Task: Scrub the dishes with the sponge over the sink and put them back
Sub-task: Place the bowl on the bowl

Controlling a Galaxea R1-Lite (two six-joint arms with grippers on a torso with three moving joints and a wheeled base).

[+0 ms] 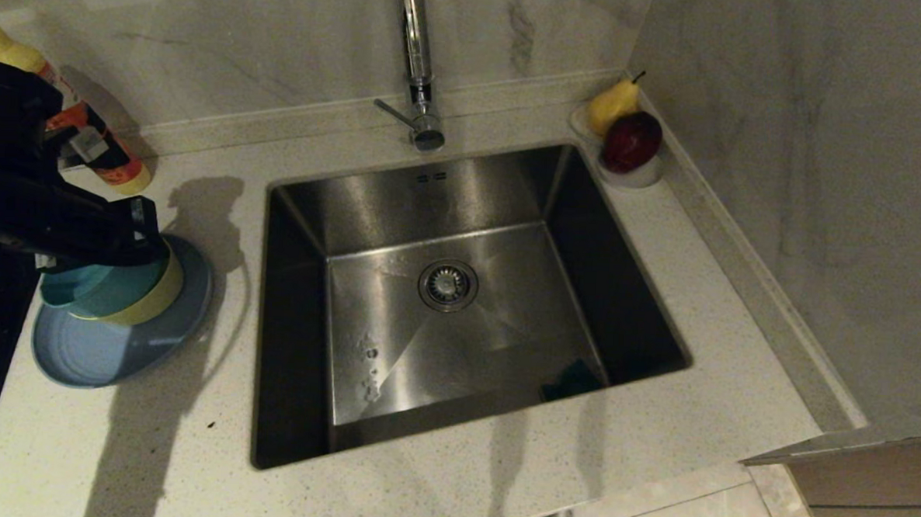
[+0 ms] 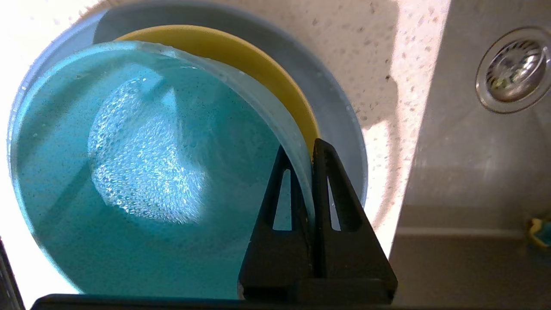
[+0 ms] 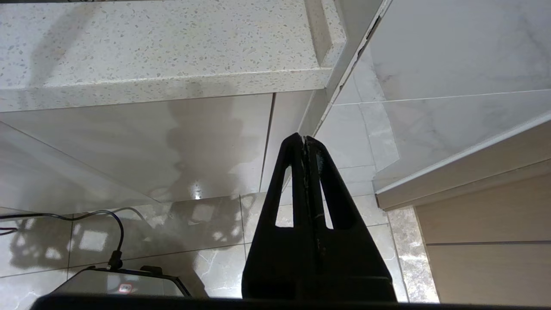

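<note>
Teal-blue bowl [image 2: 142, 172] wall is pinched between the left gripper [image 2: 306, 148] jaws: one finger inside the rim, the other outside, wedged between it and the pale yellow bowl [image 2: 241, 56] it nests in. Both sit on the light-blue plate [image 1: 115, 344], on the counter just beside the sink [image 1: 466, 305]. From the jaws, the basin lies off to the outer-finger side, its drain strainer [image 2: 514, 69] well apart, and the coming move is likely the jaws opening, with the bowls left on the plate. Low in the basin's near corner lies the sponge [image 1: 572, 380], far from these jaws. Its taker would be the right gripper [image 3: 304, 140], clenched on nothing, parked above counter height, just past the edge.
</note>
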